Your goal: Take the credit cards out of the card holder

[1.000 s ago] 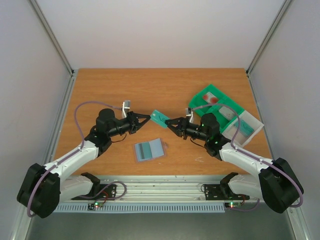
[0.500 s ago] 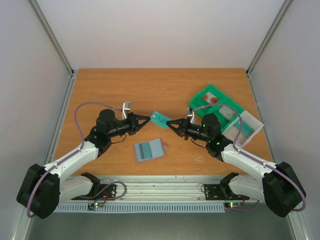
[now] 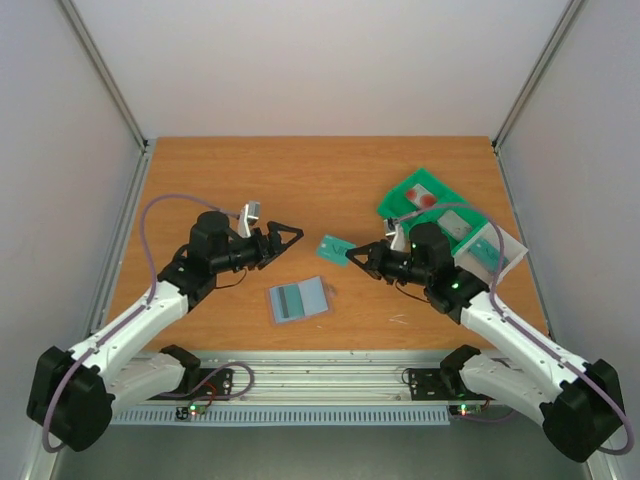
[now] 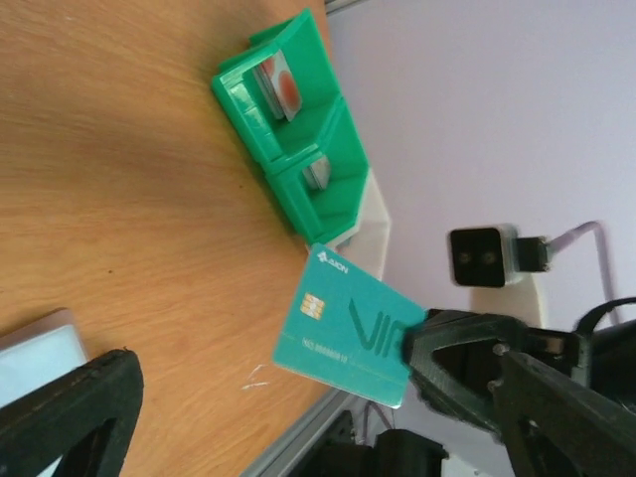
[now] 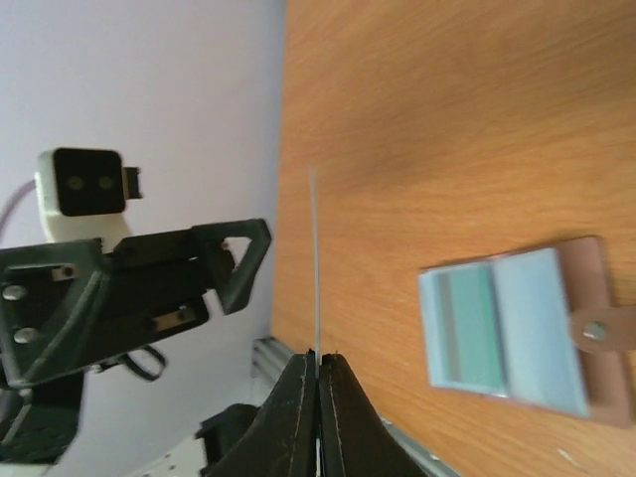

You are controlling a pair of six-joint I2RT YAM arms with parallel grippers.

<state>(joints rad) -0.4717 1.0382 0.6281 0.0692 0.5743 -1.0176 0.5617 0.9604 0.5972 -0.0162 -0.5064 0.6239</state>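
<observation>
Teal card (image 3: 332, 248) is up off the table (image 3: 300, 180), pinched by one corner in the right end effector (image 3: 352, 257), whose fingers are clamped tight on it. From the right wrist view you only see the card edge-on, as a thin line sticking out between the fingers.

The left end effector (image 3: 288, 236) is spread wide open with nothing in it. It sits just to the left of the card, with a clear gap between them.

The card holder (image 3: 298, 299) lies flat and open on the table, nearer the arm bases and roughly between the two arms. Its grey-blue inside faces up, and one panel looks greenish.

On the right, the green tray (image 3: 400, 200) has a red card (image 3: 424, 198) in its far compartment and a grey card (image 3: 458, 225) in the next one.
</observation>
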